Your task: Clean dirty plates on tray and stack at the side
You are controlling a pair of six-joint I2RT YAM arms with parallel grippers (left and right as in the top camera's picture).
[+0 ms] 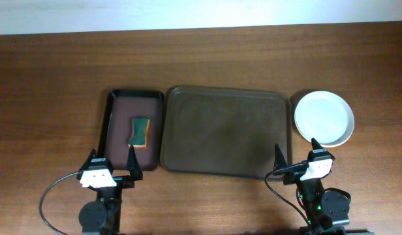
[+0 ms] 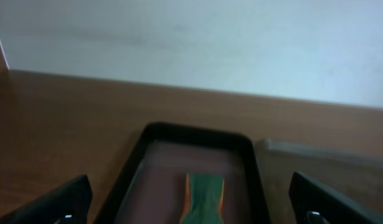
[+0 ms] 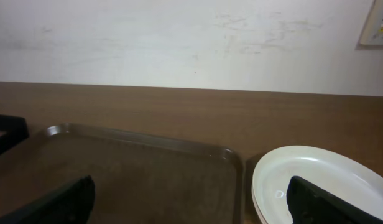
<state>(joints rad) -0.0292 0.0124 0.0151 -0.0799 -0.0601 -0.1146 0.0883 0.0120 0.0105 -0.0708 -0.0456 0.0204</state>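
Observation:
The large brown tray (image 1: 227, 130) lies mid-table with nothing on it; it also shows in the right wrist view (image 3: 135, 168). A stack of white plates (image 1: 324, 117) stands on the table just right of the tray, the top one clean; it also shows in the right wrist view (image 3: 316, 183). My left gripper (image 1: 113, 158) is open and empty at the table's front, just before the small dark tray. My right gripper (image 1: 295, 152) is open and empty at the front, near the brown tray's right front corner and the plates.
A smaller dark tray with a black rim (image 1: 115, 130) lies left of the brown tray and holds a green and orange sponge (image 1: 140, 131), also seen in the left wrist view (image 2: 204, 198). A white wall runs behind the table.

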